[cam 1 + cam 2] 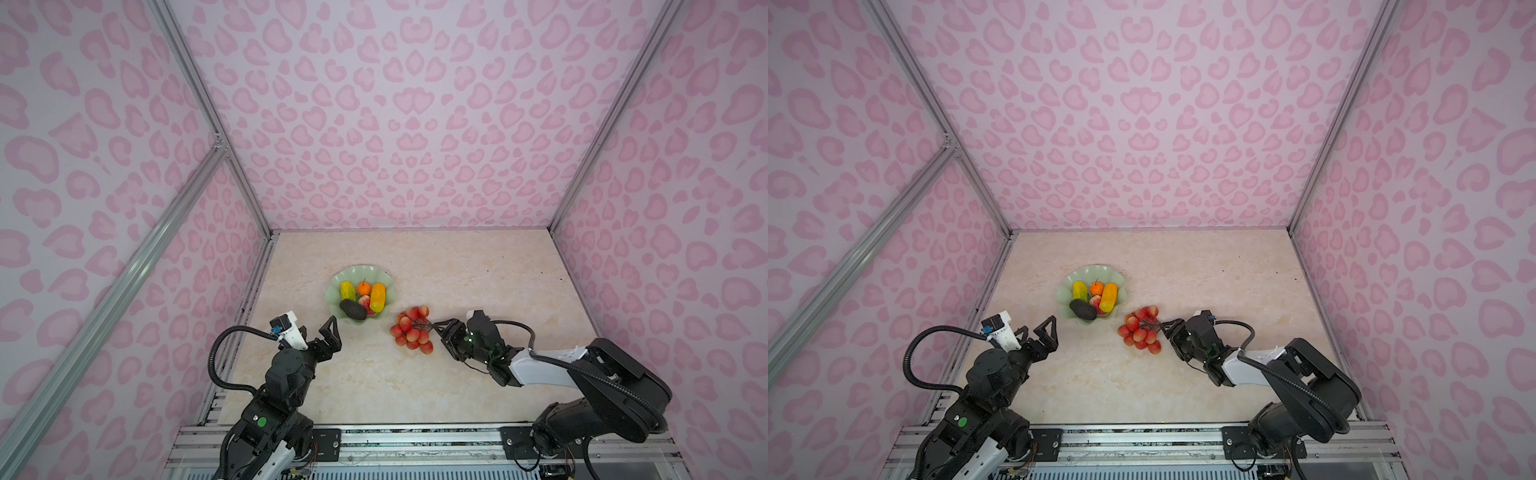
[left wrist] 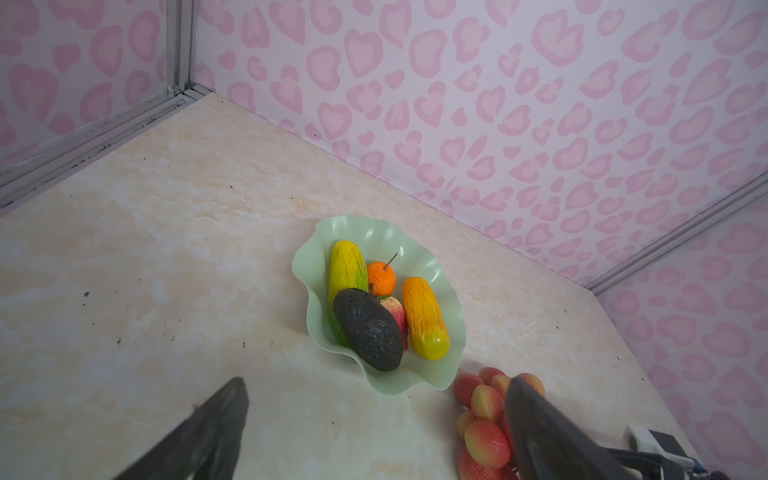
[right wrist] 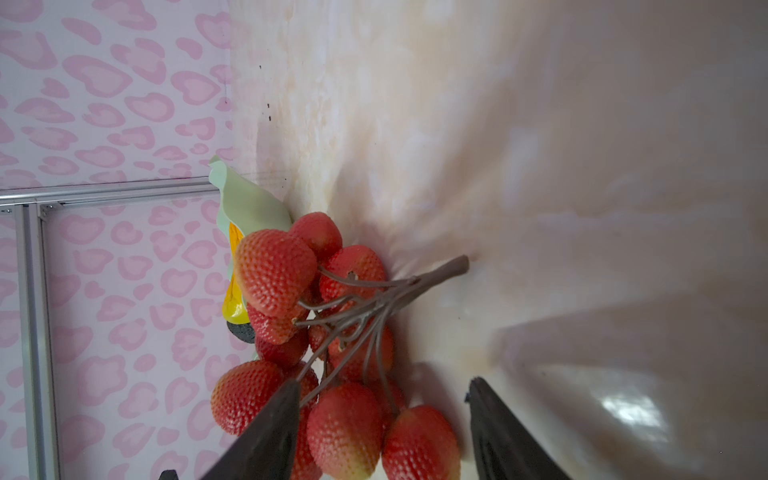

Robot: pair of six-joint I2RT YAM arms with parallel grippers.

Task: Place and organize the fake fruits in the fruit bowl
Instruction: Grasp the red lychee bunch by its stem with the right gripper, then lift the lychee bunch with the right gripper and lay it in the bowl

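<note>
Plastic, light and bumpy, we judge: the grape bunch (image 3: 361, 353) is best pinched at its stiff brown stem (image 3: 440, 272), just ahead of the spread, empty fingers (image 3: 270, 432) of the right gripper (image 3: 382, 384).

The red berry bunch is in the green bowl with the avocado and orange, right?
No. The red berry bunch lies on the table beside the green bowl, not in it, as both top views show. The avocado and orange are in it.

Pink-heart walls (image 1: 415, 104) enclose a beige marbled tabletop (image 1: 415, 257) on three sides. Aluminium posts (image 1: 204, 104) rise from its far corners.
</note>
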